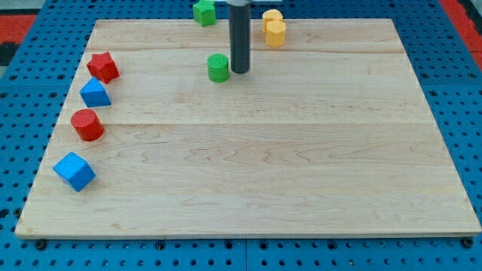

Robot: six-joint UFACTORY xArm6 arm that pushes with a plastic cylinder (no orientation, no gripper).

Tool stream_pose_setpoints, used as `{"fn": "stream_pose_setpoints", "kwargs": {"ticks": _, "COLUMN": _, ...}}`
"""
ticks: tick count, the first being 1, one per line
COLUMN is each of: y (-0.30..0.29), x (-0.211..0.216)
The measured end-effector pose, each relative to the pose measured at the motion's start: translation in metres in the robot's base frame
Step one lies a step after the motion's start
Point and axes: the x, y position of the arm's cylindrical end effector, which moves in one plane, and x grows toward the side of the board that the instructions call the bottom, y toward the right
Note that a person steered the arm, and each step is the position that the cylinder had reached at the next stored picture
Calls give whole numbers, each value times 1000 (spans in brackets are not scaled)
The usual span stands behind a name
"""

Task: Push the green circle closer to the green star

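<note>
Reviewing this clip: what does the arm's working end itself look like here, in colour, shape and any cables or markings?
Only a straight dark grey, near-black cylindrical rod shows, entering from the view's top, with a lighter grey collar at the frame edge. My tip is blunt and flat. No cables, markings or labels are visible; the rest of the arm is out of view.

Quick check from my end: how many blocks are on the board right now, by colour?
Green: 2, the green circle beside my tip, and the green star at the view's top.
Yellow: 2, yellow block and yellow cylinder.
Red: 2, red star and red cylinder.
Blue: 2, upper blue block and lower blue cube.
Total: 8
</note>
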Motion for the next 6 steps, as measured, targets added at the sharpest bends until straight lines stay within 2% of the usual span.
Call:
{"fn": "stream_pose_setpoints", "kwargs": {"ticks": 1, "y": -44, "x": -2}}
{"fn": "stream_pose_setpoints", "kwargs": {"ticks": 2, "y": -69, "x": -49}}
{"fn": "stream_pose_setpoints", "kwargs": {"ticks": 3, "y": -69, "x": -55}}
{"fn": "stream_pose_setpoints", "kwargs": {"ticks": 4, "y": -89, "x": -38}}
{"fn": "stream_pose_setpoints", "kwargs": {"ticks": 5, "y": -114, "x": -71}}
{"fn": "stream_pose_setpoints", "kwargs": {"ticks": 6, "y": -87, "x": -115}}
